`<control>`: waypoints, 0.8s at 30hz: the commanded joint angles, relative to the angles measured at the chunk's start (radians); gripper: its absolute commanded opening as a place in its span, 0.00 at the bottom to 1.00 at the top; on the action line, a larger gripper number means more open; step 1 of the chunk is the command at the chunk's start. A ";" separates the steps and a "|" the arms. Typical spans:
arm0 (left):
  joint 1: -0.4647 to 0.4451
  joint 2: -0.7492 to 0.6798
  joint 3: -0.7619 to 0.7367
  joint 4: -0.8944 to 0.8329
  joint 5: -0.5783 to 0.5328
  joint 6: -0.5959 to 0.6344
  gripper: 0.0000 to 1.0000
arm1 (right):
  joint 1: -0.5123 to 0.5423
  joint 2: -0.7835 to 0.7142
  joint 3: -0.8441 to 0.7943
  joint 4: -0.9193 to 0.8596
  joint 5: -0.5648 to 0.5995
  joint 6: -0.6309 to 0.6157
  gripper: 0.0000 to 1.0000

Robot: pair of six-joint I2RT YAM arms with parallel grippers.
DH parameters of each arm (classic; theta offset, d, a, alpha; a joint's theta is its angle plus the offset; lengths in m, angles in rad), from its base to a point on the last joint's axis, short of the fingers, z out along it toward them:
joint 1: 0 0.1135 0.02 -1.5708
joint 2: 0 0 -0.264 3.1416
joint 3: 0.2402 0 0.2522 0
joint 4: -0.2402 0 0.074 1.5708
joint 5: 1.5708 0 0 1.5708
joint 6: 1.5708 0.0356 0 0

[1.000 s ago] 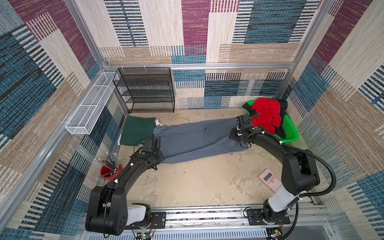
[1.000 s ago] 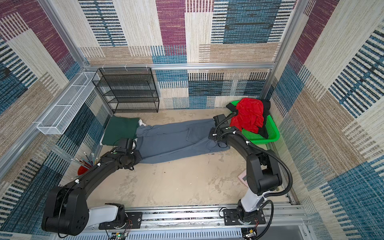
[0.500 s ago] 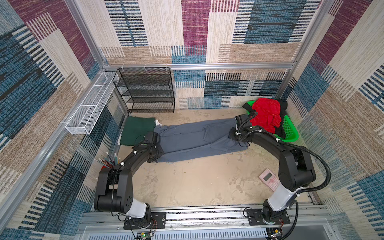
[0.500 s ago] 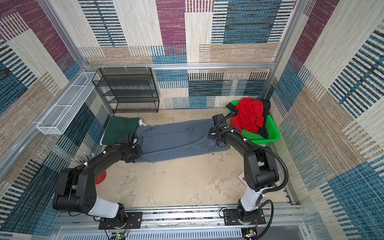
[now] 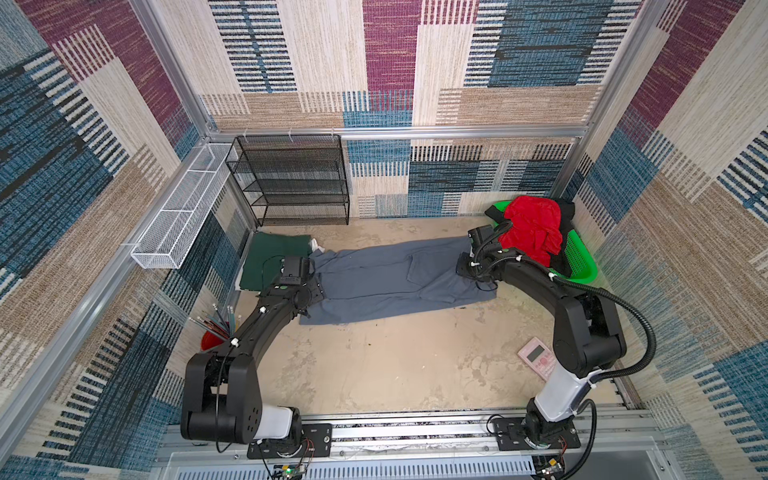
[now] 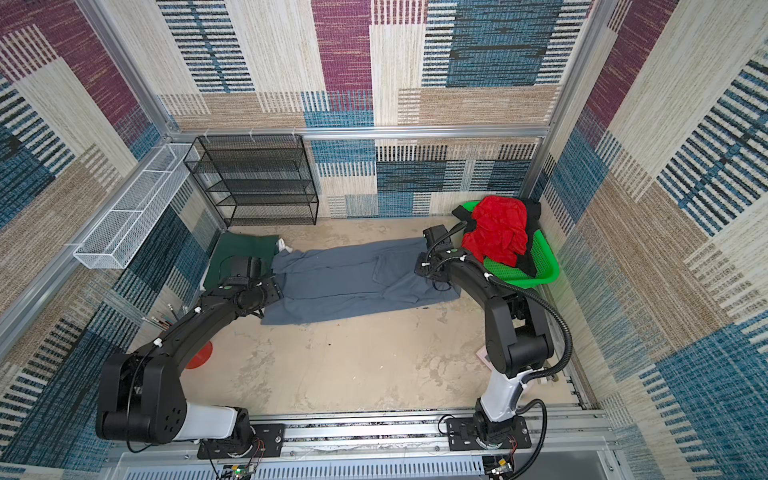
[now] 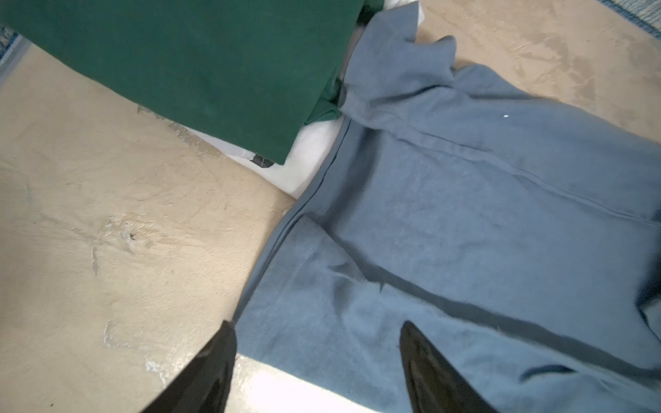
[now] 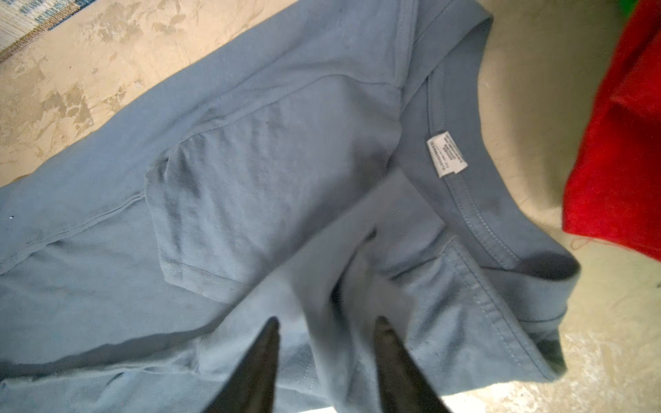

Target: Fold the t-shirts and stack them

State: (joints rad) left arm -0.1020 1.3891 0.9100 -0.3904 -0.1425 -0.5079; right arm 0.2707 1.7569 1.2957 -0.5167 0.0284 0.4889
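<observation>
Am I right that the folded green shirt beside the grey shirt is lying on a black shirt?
Not quite: the folded green shirt beside the grey shirt is lying on a white shirt, not a black one; the left wrist view shows white cloth under its corner.

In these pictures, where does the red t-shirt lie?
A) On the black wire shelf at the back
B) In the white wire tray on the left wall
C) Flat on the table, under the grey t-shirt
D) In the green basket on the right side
D: in both top views the red t-shirt lies heaped in the green basket, on the right of the table beside the right arm.
</observation>
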 commanded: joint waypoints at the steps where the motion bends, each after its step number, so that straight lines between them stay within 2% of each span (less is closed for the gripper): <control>1: -0.015 -0.051 -0.031 0.035 0.071 0.019 0.73 | 0.001 -0.041 -0.013 -0.005 0.033 0.000 0.94; 6: -0.049 -0.141 -0.096 0.083 0.132 -0.012 0.74 | 0.004 -0.118 -0.108 0.005 -0.011 0.021 0.92; 10: -0.056 -0.177 -0.108 0.079 0.157 -0.023 0.75 | 0.034 -0.178 -0.256 0.078 -0.105 0.074 0.83; 14: -0.056 -0.186 -0.112 0.095 0.163 -0.026 0.75 | 0.106 -0.154 -0.326 0.133 -0.190 0.115 0.74; 20: -0.056 -0.154 -0.105 0.102 0.173 -0.020 0.75 | 0.148 -0.075 -0.297 0.158 -0.186 0.139 0.62; 24: -0.056 -0.144 -0.106 0.098 0.178 -0.022 0.75 | 0.153 -0.040 -0.246 0.117 -0.108 0.118 0.59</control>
State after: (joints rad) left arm -0.1585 1.2415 0.8024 -0.3180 0.0269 -0.5209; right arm 0.4187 1.7016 1.0222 -0.4084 -0.1375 0.6048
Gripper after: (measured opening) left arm 0.746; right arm 0.595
